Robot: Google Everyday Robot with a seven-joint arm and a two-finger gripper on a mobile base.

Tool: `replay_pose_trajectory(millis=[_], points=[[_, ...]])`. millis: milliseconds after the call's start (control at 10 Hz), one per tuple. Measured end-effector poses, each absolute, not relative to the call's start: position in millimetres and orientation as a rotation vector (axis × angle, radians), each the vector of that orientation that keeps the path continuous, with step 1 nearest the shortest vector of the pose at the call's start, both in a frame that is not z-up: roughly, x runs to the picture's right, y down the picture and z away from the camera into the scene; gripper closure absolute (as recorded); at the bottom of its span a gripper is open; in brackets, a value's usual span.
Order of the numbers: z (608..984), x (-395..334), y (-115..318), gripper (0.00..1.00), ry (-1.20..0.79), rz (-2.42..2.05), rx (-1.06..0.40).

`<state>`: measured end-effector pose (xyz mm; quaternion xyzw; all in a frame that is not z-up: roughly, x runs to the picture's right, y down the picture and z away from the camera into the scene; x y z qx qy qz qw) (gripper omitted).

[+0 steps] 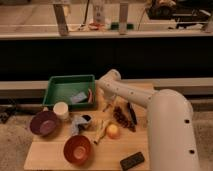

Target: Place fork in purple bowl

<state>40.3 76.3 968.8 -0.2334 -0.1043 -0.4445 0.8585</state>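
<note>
The purple bowl (44, 123) stands at the table's left edge, pinkish inside, with nothing in it that I can see. My gripper (107, 104) points down at the table just right of the green tray, far right of the purple bowl. A thin pale-grey sliver (105, 107) at its tip may be the fork. I cannot tell whether it is held or lying on the table.
A green tray (60, 86) holds a bluish item and a reddish one. A white cup (61, 110), a crumpled grey-blue thing (78, 124), a red-orange bowl (77, 149), a yellowish stick (100, 133), an orange fruit (113, 131), a black-handled utensil (131, 114) and a black block (132, 160) lie around.
</note>
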Motion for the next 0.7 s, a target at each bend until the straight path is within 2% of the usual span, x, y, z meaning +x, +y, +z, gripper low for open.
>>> replay_pose_trajectory(millis=[100, 700], points=[[966.6, 41.8, 76.6, 0.8, -0.218, -0.933, -0.494], [969.2, 40.0, 80.7, 0.81, -0.197, -0.917, -0.506]])
